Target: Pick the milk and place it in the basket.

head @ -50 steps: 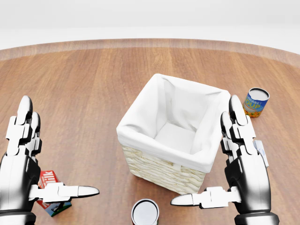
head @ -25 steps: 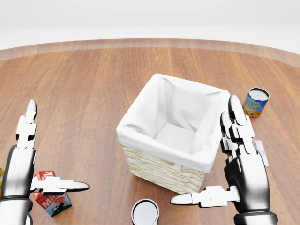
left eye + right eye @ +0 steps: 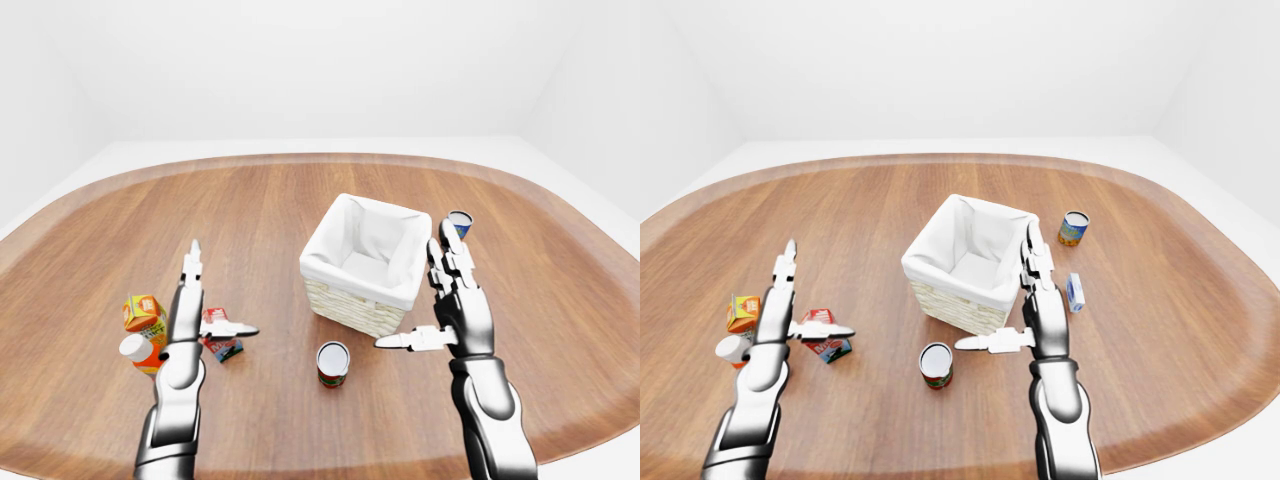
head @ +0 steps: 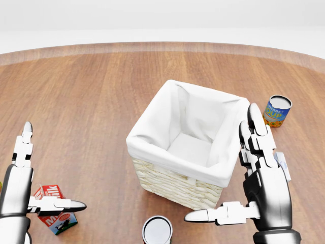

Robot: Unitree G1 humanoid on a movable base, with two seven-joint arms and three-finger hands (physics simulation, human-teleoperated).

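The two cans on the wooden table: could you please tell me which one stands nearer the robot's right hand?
The open-topped red can below the white-lined wicker basket; it stands by the right hand, whereas the blue soup can stands farther off, toward the upper right.

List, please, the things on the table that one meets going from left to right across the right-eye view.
White-capped bottle → orange carton → red and blue milk carton → red can with white top → white-lined wicker basket → small blue and white box. The blue soup can stands at nearly the same place across as the box.
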